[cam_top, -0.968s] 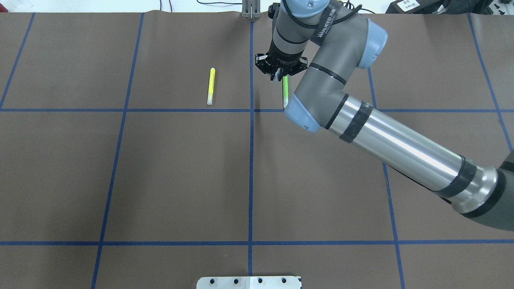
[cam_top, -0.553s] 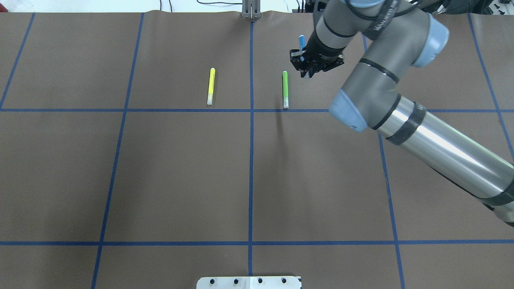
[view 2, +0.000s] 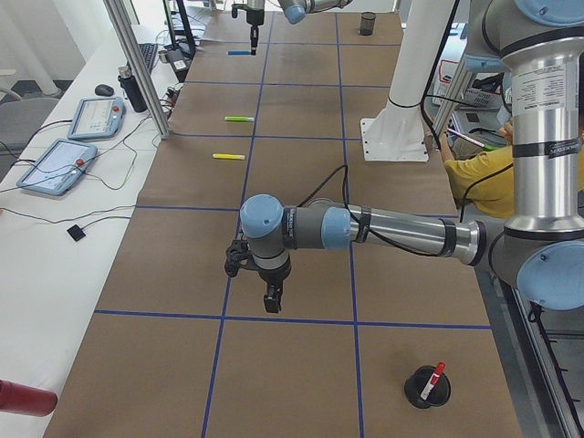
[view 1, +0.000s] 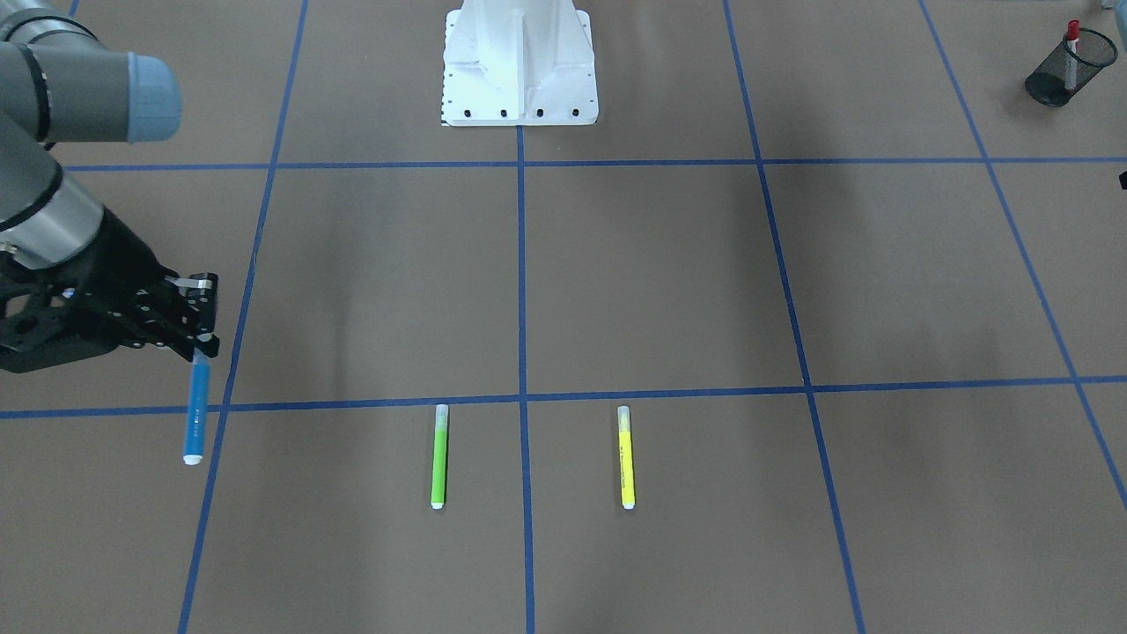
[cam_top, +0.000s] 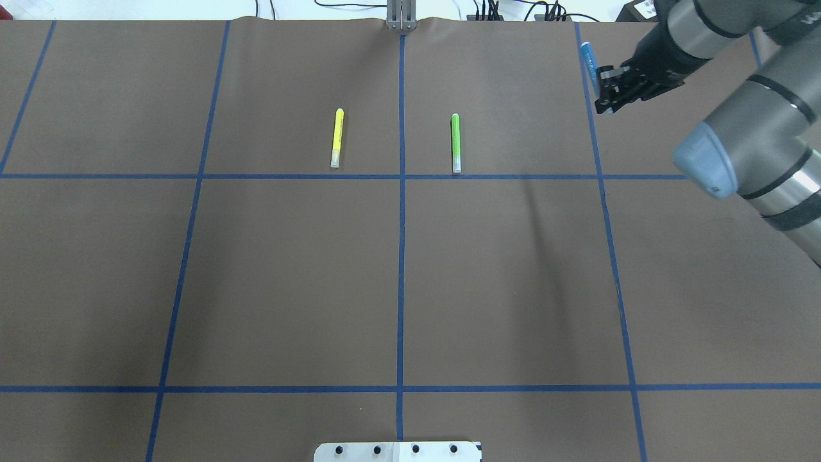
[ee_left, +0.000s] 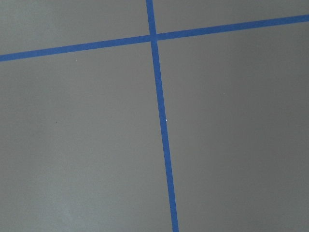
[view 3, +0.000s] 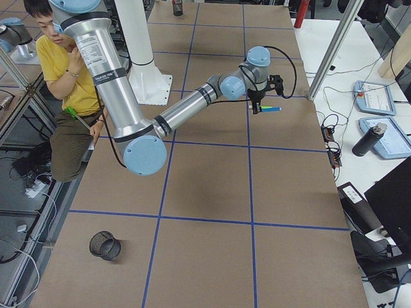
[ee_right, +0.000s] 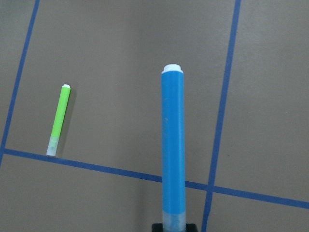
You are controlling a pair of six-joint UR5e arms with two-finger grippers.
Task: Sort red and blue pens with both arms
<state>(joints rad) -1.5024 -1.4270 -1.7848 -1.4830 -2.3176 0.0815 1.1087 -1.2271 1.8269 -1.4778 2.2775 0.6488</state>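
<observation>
My right gripper (cam_top: 605,95) is shut on the blue pen (cam_top: 587,54), gripping its clear-cap end and holding it above the mat at the far right. The front-facing view shows the same gripper (view 1: 201,339) with the blue pen (view 1: 195,412) jutting toward the camera. In the right wrist view the blue pen (ee_right: 173,145) fills the middle. The red pen (view 1: 1072,33) stands in a black mesh cup (view 1: 1055,72). My left gripper (view 2: 271,305) hangs low over the mat in the exterior left view only, so I cannot tell whether it is open or shut.
A lime-green marker (cam_top: 455,142) and a yellow marker (cam_top: 337,137) lie parallel on the brown mat either side of the centre line. A second mesh cup (view 3: 106,245) stands near the table's right end. A white pedestal (view 1: 519,62) and a seated person (view 3: 61,64) are behind.
My right gripper has carried the blue pen away from beside the green marker, rightward across the mat to the far right grid line. The green and yellow markers have not moved.
</observation>
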